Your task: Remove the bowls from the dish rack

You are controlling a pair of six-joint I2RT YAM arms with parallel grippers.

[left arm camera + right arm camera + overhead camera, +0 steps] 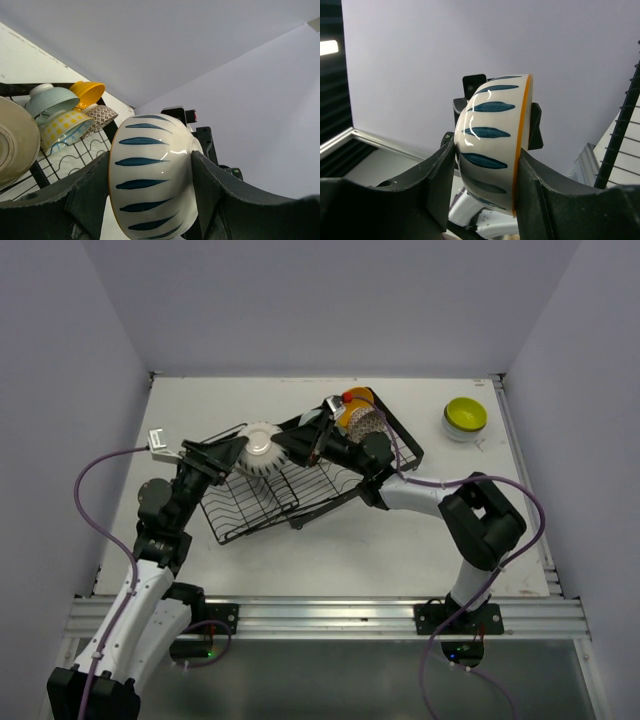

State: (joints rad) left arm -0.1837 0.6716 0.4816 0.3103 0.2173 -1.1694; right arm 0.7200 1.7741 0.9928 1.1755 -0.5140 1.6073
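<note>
Currently you are gripping one striped bowl [262,448] with both pincers. Left pincer [150,159]: clenching it, one finger on the rim, the other by the foot. Right pincer [486,147]: pressing the same bowl from the opposite side, at rim and base. Beneath the pincers: dish rack [255,508]. Just beyond the left pincer, five bowls are leaning in the rack: beige bowl [15,140], dotted yellow bowl [65,130], teal bowl [52,102], brown-patterned bowl [100,116], orange bowl [87,92]. Farthest, well beyond the right pincer: lime bowl [465,415], sitting on the table [200,410].
</note>
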